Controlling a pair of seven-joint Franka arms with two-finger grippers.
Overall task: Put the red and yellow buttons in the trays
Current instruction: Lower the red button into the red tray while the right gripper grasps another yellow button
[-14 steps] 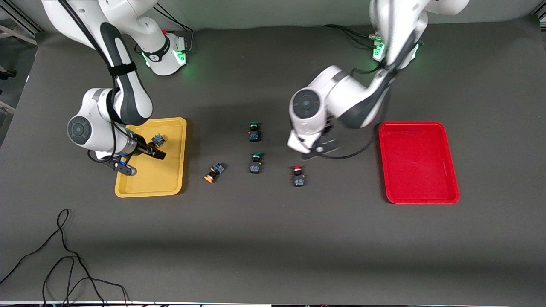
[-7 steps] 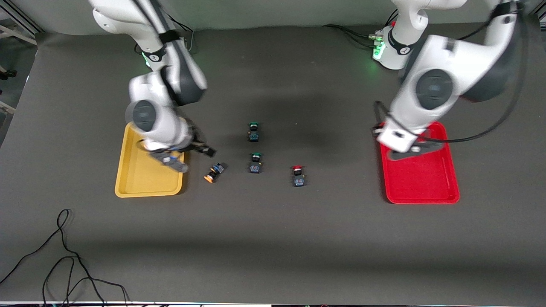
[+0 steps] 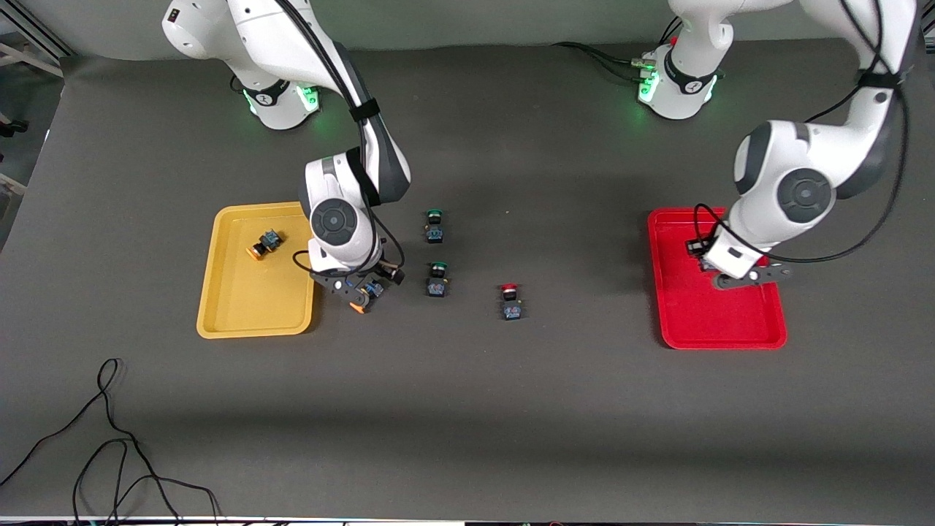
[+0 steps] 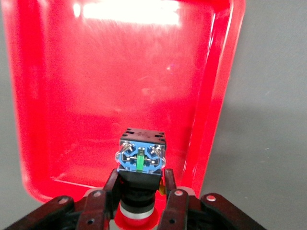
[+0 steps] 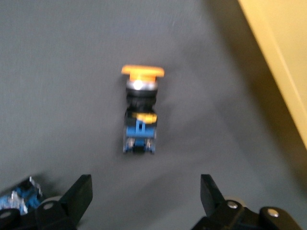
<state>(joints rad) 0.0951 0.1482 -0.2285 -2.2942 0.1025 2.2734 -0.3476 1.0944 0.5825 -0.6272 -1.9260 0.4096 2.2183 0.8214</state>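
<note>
Right hand (image 3: 363, 286) had left the yellow tray (image 3: 219, 321) and hung over the loose yellow button (image 3: 359, 302) on the worktop just off that tray's rim, fingers spread wide and empty. 1 yellow button (image 3: 264, 243) lay in the yellow tray near its corner toward the robots, so 1 of 2 yellows was placed.

Left hand (image 3: 712, 257) had crossed from mid-worktop to over the red tray (image 3: 730, 329), fingers pinching a red button (image 4: 141, 163), cap toward the wrist camera; not yet released. Judged next: let go into the tray.

Second red button (image 3: 510, 301) stood on the worktop between the trays, untouched. 2 green buttons (image 3: 434, 226) unmoved versus the earlier frames, as was the loose yellow one.

Tally: 1 placed, 1 in transit, 2 pending.
</note>
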